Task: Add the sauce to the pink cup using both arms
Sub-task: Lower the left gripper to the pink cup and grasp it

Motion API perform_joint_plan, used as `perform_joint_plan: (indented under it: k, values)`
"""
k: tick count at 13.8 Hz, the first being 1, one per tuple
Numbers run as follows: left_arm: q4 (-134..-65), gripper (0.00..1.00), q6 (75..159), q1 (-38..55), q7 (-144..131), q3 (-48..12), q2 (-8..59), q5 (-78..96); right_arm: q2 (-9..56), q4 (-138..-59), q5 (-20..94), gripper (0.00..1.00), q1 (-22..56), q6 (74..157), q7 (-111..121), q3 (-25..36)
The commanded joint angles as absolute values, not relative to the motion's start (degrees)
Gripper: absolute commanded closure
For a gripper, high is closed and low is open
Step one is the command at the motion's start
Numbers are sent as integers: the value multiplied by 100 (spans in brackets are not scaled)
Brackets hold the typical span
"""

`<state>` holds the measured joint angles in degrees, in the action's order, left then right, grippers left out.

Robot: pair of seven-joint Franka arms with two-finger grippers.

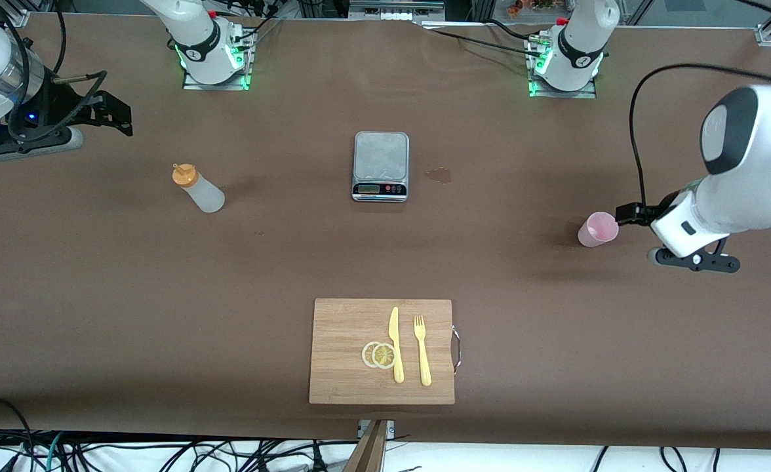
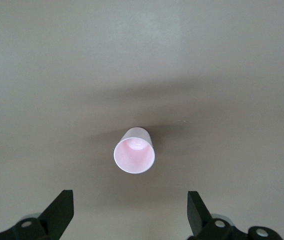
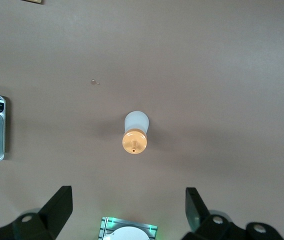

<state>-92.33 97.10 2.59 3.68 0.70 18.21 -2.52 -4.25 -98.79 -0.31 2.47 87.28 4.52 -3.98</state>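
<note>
Pale pink cup [image 1: 598,229] upright on the brown surface [image 1: 97,275] toward the left arm's end, empty inside in the left wrist view [image 2: 134,151]. Left gripper [image 2: 130,215] up over that end, jaws wide, holding nothing. Translucent whitish sauce bottle [image 1: 199,189] with orange cap standing toward the right arm's end, seen cap-up in the right wrist view [image 3: 135,132]. Right gripper [image 3: 129,212] raised over the surface, jaws wide, empty. Grey scale [image 1: 381,166] between bottle and cup; wooden board [image 1: 346,328] with knife [image 1: 395,344] and fork [image 1: 422,351] nearer the front camera.

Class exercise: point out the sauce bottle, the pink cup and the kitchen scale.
sauce bottle [image 1: 202,192], front view, on its translucent body.
pink cup [image 1: 596,230], front view, on its side wall.
kitchen scale [image 1: 381,156], front view, on its weighing plate.
</note>
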Motion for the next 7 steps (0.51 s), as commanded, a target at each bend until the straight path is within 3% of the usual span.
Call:
perform_joint_plan:
  k: [1,7]
  values:
    - [-9807,0,10342,-157,1175,26,1635,-317,-413,-9835,-62,0,255,8710,448,-422]
    - [-11407,0,11634,-457,1458,26,1538,-299,-413,-9853,-62,0,264,8710,439,-422]
